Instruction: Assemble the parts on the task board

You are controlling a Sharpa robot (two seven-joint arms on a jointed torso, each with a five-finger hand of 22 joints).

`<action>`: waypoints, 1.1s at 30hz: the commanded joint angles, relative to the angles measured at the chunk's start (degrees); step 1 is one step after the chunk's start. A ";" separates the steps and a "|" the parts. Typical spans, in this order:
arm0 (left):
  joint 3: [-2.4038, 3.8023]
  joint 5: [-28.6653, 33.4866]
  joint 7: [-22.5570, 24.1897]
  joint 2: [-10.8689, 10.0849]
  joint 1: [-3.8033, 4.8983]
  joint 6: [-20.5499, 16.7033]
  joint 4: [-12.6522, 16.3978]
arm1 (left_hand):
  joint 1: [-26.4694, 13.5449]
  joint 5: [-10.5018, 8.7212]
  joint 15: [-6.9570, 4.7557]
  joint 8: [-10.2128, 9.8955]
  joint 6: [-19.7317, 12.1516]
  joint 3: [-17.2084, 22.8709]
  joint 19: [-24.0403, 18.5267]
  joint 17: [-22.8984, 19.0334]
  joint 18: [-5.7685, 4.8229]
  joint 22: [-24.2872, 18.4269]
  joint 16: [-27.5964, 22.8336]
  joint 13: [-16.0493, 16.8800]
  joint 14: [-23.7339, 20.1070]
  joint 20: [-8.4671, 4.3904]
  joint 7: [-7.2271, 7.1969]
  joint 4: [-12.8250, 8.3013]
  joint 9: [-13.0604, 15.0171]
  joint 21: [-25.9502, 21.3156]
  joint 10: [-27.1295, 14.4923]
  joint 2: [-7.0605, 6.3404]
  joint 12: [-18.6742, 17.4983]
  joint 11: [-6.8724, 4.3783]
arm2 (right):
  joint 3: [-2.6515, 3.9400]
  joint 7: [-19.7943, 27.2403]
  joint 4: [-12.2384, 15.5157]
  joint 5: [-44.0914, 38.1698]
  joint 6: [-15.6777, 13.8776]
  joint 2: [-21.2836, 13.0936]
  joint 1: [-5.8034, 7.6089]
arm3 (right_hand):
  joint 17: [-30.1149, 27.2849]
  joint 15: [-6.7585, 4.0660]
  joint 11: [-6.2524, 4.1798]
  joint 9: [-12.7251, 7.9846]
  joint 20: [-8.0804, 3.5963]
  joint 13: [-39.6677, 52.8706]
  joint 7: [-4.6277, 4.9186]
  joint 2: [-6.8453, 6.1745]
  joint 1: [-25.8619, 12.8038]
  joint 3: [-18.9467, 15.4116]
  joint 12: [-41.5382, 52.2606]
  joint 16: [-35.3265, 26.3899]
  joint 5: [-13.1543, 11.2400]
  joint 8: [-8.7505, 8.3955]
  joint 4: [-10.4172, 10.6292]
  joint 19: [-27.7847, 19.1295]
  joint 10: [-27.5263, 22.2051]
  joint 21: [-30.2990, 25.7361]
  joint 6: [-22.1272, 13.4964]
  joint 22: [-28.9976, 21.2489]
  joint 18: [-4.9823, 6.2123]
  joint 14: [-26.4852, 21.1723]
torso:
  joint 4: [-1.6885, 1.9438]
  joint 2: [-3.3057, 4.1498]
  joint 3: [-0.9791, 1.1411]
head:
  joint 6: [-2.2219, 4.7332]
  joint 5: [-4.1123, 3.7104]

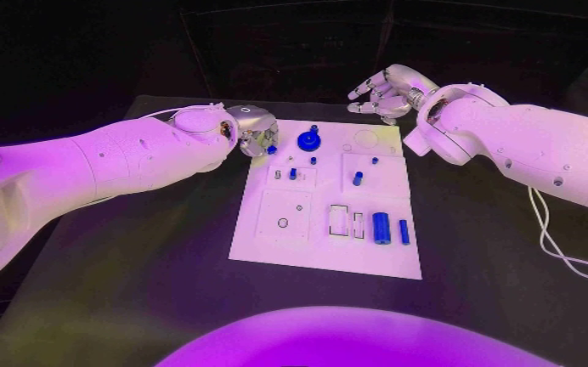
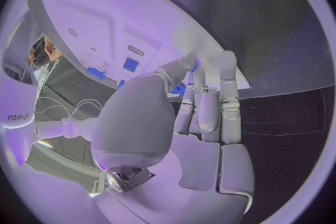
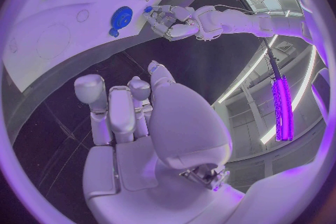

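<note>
- Left robot hand (image 1: 254,132) sits at the board's upper-left corner, about eleven o'clock from the board's middle. Its fingers are curled in over a small blue part (image 1: 272,149) at the edge. The left wrist view shows blue between the fingertips (image 2: 187,85), so I read a pinch, though contact is partly hidden.
- Right robot hand (image 1: 386,93) hovers off the board's far right corner, around one o'clock, with fingers loosely apart and nothing in them.
- Task board (image 1: 285,246) lies flat mid-bench. The blue gear (image 1: 309,138) with its knob stands at twelve o'clock, just beside the left fingers.
- Small blue pegs (image 1: 293,172) stand near the centre; a blue cylinder (image 1: 381,228) and a slimmer blue bar (image 1: 404,231) lie at four o'clock, beside the empty rectangular slots (image 1: 344,220).
- Step in hand, as I judge it: the left hand is working that small corner part.
- To do it well, keep the pinch square on the part and its axis upright over the seat.
- Come straight down and don't sweep sideways, since the gear is close enough to get knocked.
- The right hand is best kept clear, well apart from the left.
</note>
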 commanded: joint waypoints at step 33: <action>-0.19 -0.58 0.16 -0.17 -0.22 6.16 0.19 | -4.30 -0.19 0.59 -5.39 -0.54 -8.74 -0.30 -0.19 0.58 -0.28 0.84 1.46 -0.40 0.24 0.50 3.75 -0.05 -1.56 -2.05 -1.37 3.27 0.12 | 0.04 0.29 0.01 0.13 0.23 0.03 0.11 | 0.10 -0.25 -0.08 -0.07 0.12 0.04 -0.13 0.21 0.53 0.01 -0.22 -0.26 0.33 0.36 0.45 0.29 -0.25 -0.31 -0.35 0.05 0.42 1.05 | 0.00 0.01 -0.02 | -0.17 0.17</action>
